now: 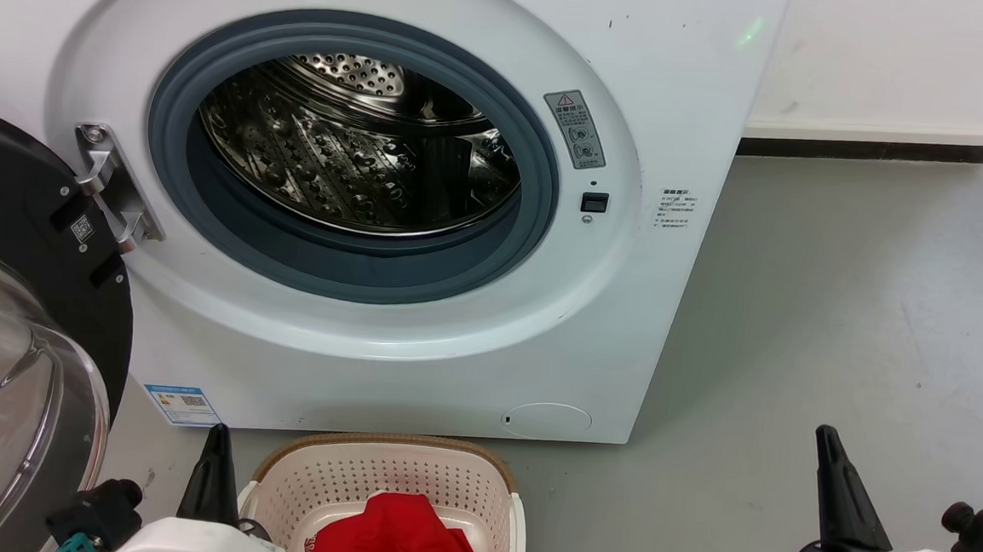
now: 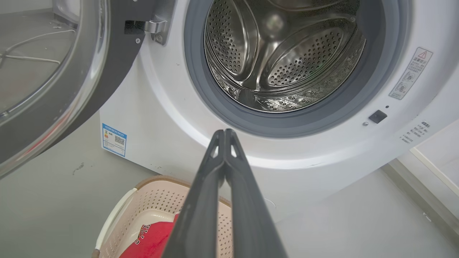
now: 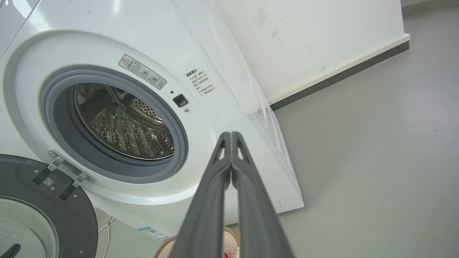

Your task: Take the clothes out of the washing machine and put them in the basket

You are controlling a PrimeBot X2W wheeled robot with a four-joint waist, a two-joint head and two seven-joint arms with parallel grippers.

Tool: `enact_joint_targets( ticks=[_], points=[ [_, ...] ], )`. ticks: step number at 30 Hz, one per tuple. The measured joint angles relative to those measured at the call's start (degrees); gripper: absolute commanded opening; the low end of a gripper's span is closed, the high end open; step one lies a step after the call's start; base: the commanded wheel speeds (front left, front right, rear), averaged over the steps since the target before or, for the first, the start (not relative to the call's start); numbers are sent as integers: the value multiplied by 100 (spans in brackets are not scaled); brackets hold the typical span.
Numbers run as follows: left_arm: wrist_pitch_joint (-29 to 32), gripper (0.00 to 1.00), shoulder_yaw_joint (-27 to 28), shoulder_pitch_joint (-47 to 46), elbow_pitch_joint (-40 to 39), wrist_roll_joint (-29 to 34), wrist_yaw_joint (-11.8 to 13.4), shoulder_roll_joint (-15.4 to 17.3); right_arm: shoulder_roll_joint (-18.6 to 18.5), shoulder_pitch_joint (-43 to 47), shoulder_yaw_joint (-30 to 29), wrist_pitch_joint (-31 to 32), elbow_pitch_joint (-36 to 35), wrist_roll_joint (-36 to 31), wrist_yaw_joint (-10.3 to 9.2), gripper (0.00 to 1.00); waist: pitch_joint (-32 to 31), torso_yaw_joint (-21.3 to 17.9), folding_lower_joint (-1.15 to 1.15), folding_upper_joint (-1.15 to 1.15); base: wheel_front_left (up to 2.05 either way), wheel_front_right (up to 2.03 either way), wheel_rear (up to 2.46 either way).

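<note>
Two grippers, both w/ fingers pressed tip to tip, holding nothing: my left gripper (image 2: 225,133) sits low in front of the washer (image 1: 683,66), below the hinge side of its porthole; my right gripper (image 3: 230,134) is low, off the washer's right front corner. Washer's door (image 1: 1,195) is swung wide at its left, w/ the steel drum (image 1: 354,157) in plain sight. On the floor (image 1: 838,331) just in front of the washer is the basket (image 1: 343,472), red clothes (image 1: 403,535) lying inside.
</note>
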Motion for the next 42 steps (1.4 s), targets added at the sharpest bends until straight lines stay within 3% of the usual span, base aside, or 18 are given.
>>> enact_joint_targets(
  ticks=[42],
  points=[
    [769, 0, 204, -500, 303, -3256, -414, 0, -79, -535, -202, 709, 399, 3221, -2, 0, -29, 79, 0, 0, 0, 0, 0]
  ],
)
